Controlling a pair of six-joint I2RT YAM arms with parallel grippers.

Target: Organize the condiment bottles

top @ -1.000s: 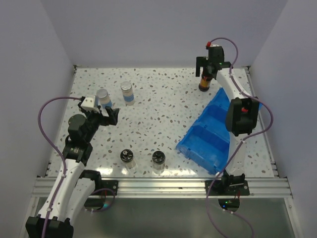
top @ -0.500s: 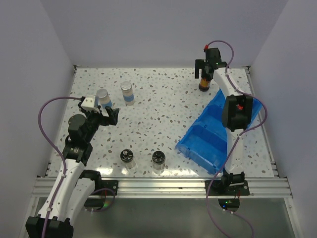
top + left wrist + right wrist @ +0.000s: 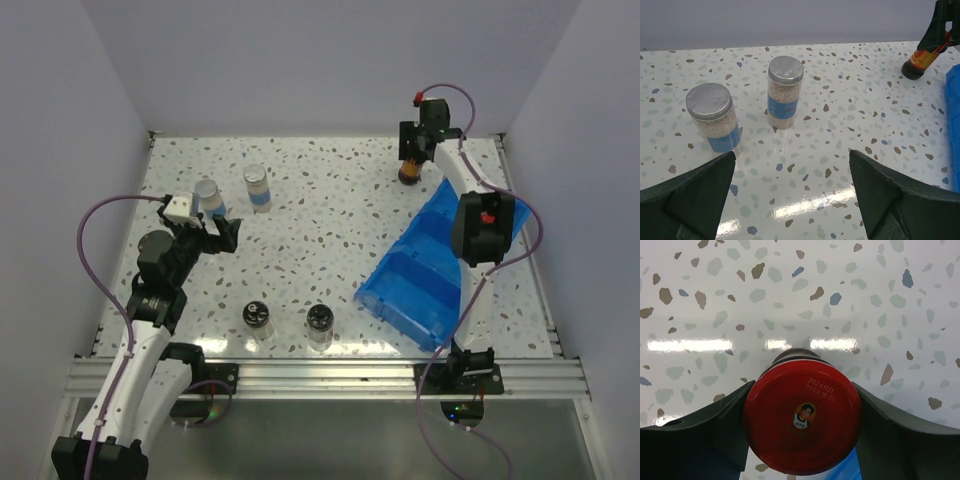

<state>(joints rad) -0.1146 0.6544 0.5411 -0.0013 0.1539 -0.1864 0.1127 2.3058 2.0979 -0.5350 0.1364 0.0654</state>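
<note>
The right gripper (image 3: 415, 148) is clamped on the red-capped bottle (image 3: 409, 172), and the wrist view shows its 2 fingers pressed against opposite sides of the cap. The bottle stands upright at the far right of the table (image 3: 330, 220), long axis vertical, gripped at a slant from above, its base apparently on the surface. The blue bin (image 3: 420, 285) lies just to the near side of it, on this arm's own side, so the coming move is probably a lift and a short carry back toward the robot. The left gripper (image 3: 218, 232) hangs with fingers wide apart, facing the 2 silver-capped jars (image 3: 257, 186) just beyond it. 2 black-lidded jars (image 3: 258, 320) stand near the front edge
</note>
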